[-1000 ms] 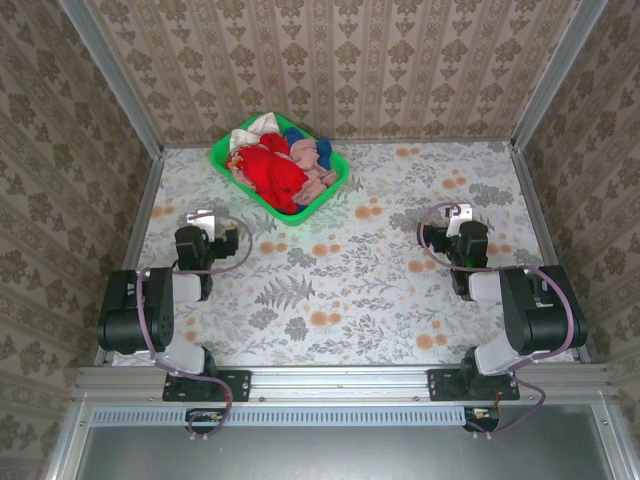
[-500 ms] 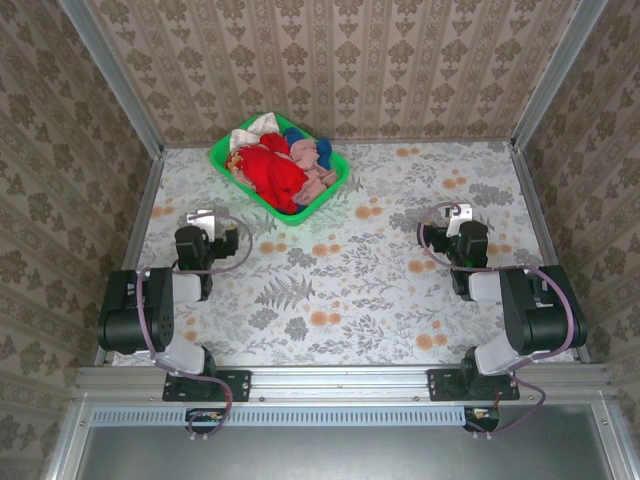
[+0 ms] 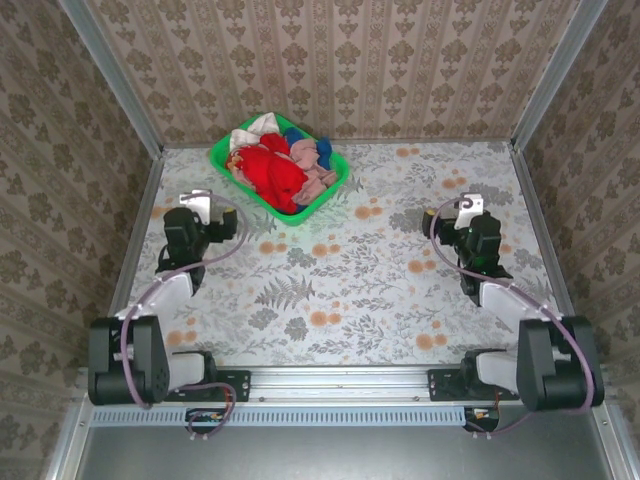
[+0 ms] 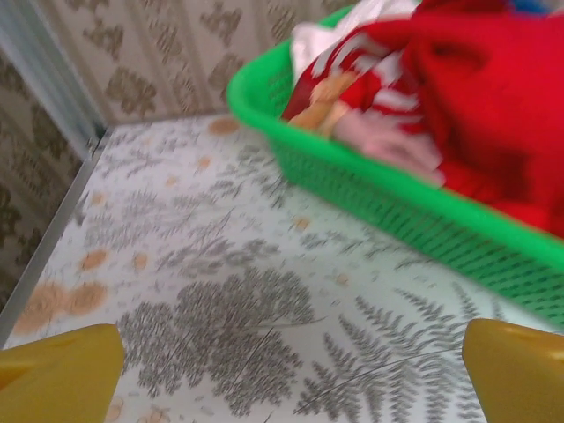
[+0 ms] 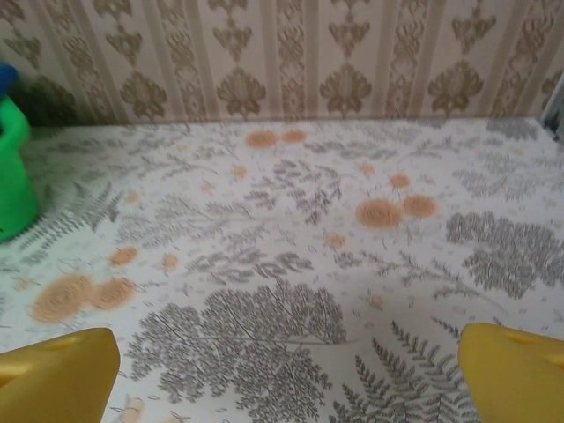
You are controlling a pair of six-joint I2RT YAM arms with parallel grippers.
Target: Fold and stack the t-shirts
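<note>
We read the flower-patterned table (image 3: pixel 380 290) from one landmark, the green basket (image 3: pixel 218 152). It sits at the far side, left of centre, with its long axis running on a diagonal from far-left to near-right. One long wall is turned toward the left arm.

All the t-shirts (image 3: pixel 285 160) lie heaped inside the basket. None is out on the table, so we judge the folding has not begun. The red t-shirt (image 3: pixel 268 170) sits on top at the near-left part of the heap. White cloth lies toward the basket's far corner, and blue and pink toward its right end.

The left gripper (image 3: pixel 203 203) stands near the basket's near-left wall without touching it, with its yellow fingers (image 4: pixel 62 370) spread wide and nothing between them. In its wrist view the basket wall (image 4: pixel 397 207) lies ahead and to the right, and the red shirt's white lettering bulges above the rim. The right gripper (image 3: pixel 468 207) is well apart from the basket's right end, also spread wide and empty, with only the basket's corner (image 5: pixel 13 167) at the far left of its view.

We judge the left arm the better placed. Its reach runs forward and rightward, over the near wall and onto the red shirt.
</note>
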